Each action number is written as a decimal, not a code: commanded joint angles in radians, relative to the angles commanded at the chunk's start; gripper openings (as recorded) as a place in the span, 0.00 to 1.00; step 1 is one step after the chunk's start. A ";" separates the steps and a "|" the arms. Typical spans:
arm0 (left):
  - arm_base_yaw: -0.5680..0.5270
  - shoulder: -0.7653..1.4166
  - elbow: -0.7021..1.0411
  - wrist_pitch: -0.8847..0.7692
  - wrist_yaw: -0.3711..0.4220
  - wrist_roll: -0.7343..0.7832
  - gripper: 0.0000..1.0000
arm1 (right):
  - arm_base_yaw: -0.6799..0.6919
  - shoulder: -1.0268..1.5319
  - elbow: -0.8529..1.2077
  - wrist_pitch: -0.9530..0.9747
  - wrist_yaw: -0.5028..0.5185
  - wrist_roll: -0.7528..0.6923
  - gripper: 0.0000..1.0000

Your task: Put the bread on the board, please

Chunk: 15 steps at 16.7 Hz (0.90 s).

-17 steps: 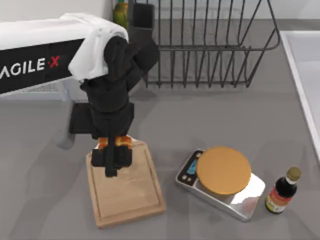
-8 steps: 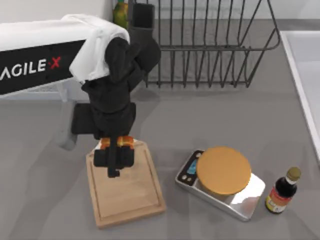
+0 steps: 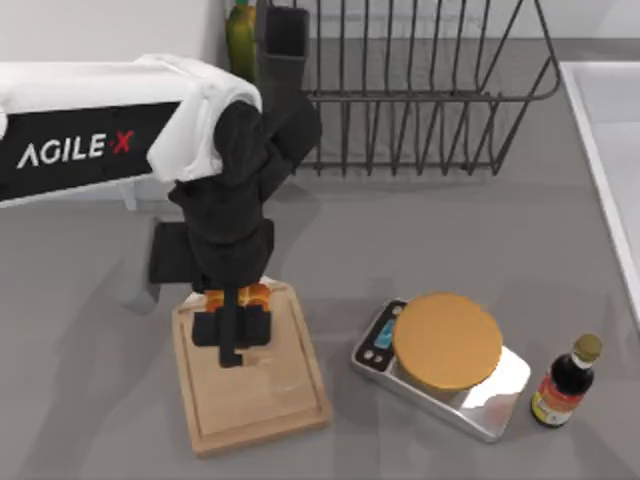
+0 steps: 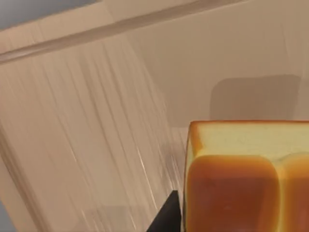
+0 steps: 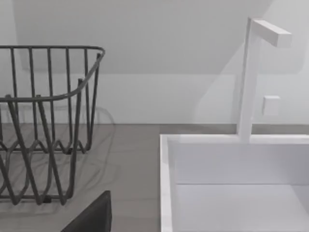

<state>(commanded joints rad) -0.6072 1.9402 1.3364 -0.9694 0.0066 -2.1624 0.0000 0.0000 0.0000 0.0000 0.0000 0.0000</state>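
Top view, near edge: we see the board (image 3: 255,385) lying flat at the table's left, its near half bare; the silver scale (image 3: 442,368) with its round orange-tan disc sits just to its right, and a dark sauce bottle (image 3: 563,382) stands right of the scale
Our left gripper (image 3: 233,325): it hangs over the far end of the board, fingers pointing down; they are clenched on the bread (image 3: 243,296), whose orange crust peeks out on either side of the black fingers
Bread, left wrist view: the bun (image 4: 246,179) sits close before the lens with a dark fingertip (image 4: 168,217) against its side; the board's wood grain (image 4: 96,121) spreads beneath it; whether bun and board are touching we cannot tell
Farther back: a dark wire dish rack (image 3: 420,90) stands behind the scale; a green bottle (image 3: 239,28) stands at its left corner
Our right arm: parked; its wrist view looks at the rack (image 5: 43,121) and a white sink (image 5: 231,179) with a white faucet (image 5: 253,72); its fingers we cannot tell
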 joint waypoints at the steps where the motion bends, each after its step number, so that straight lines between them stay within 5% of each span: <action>1: 0.000 0.003 -0.007 0.009 0.000 0.000 0.00 | 0.000 0.000 0.000 0.000 0.000 0.000 1.00; 11: -0.001 0.022 -0.046 0.073 0.000 -0.001 0.00 | 0.000 0.000 0.000 0.000 0.000 0.000 1.00; 15: -0.001 0.022 -0.046 0.073 0.000 -0.001 0.30 | 0.000 0.000 0.000 0.000 0.000 0.000 1.00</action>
<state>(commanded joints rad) -0.6083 1.9624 1.2907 -0.8964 0.0068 -2.1632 0.0000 0.0000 0.0000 0.0000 0.0000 0.0000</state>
